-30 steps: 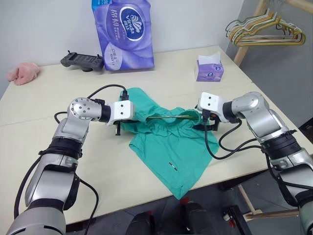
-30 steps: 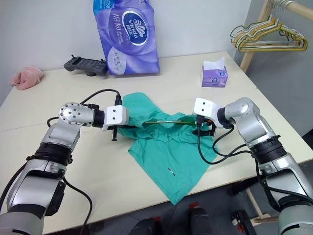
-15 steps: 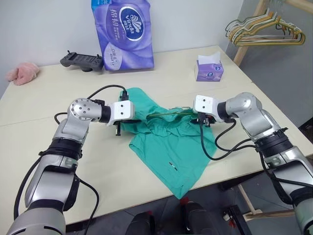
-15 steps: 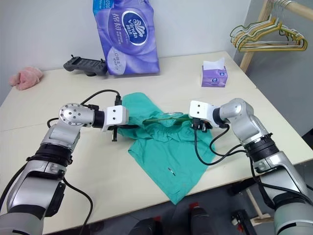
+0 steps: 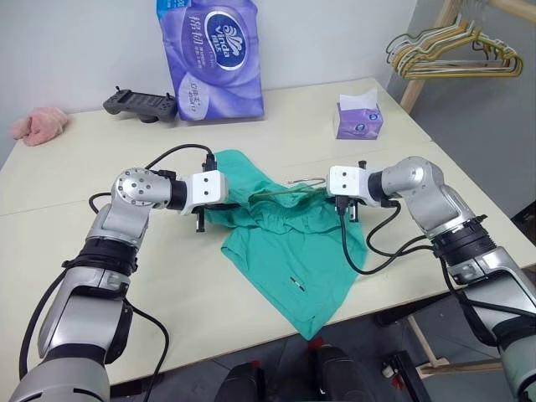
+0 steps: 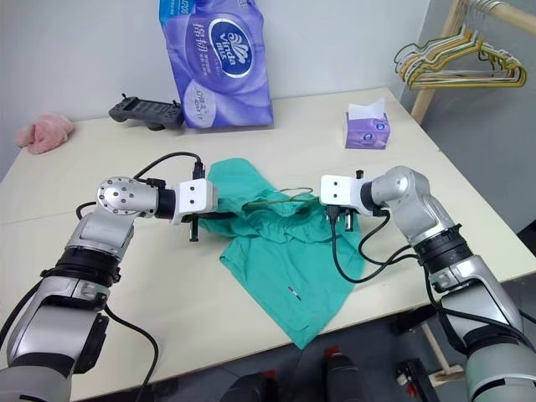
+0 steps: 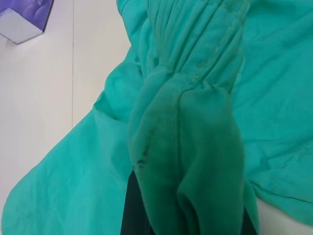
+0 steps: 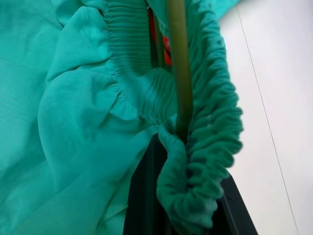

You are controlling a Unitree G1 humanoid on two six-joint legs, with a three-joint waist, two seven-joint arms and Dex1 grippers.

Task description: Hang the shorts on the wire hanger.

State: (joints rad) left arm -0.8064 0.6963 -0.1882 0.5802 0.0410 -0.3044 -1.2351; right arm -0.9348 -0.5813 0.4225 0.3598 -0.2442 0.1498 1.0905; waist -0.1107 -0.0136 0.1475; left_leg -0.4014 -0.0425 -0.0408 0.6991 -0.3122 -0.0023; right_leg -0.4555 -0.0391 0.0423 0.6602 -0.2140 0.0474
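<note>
The teal-green shorts [image 5: 293,251] lie crumpled on the table, one leg hanging toward the front edge. Their gathered waistband [image 8: 210,122] is lifted between my two grippers. My left gripper [image 5: 224,206] is shut on the waistband's left end, and cloth [image 7: 190,147] is draped over its fingers. My right gripper [image 5: 325,196] is shut on the right end. The thin olive wire hanger [image 8: 178,63] runs along the waistband down between the right gripper's fingers, beside the orange-red tag [image 8: 167,51]. Part of the wire hanger [image 5: 289,186] shows above the cloth; the rest is hidden inside the shorts.
At the back of the table stand a purple tissue pack [image 5: 209,59], a black controller [image 5: 141,104] and a small tissue box [image 5: 358,117]. A pink fuzzy cloth [image 5: 38,124] lies far left. Bunched hangers [image 5: 452,54] hang on a wooden rack at the right.
My right gripper has closed from open onto the waistband's right end and rolled a little at the wrist. The left gripper has kept its hold and place.
</note>
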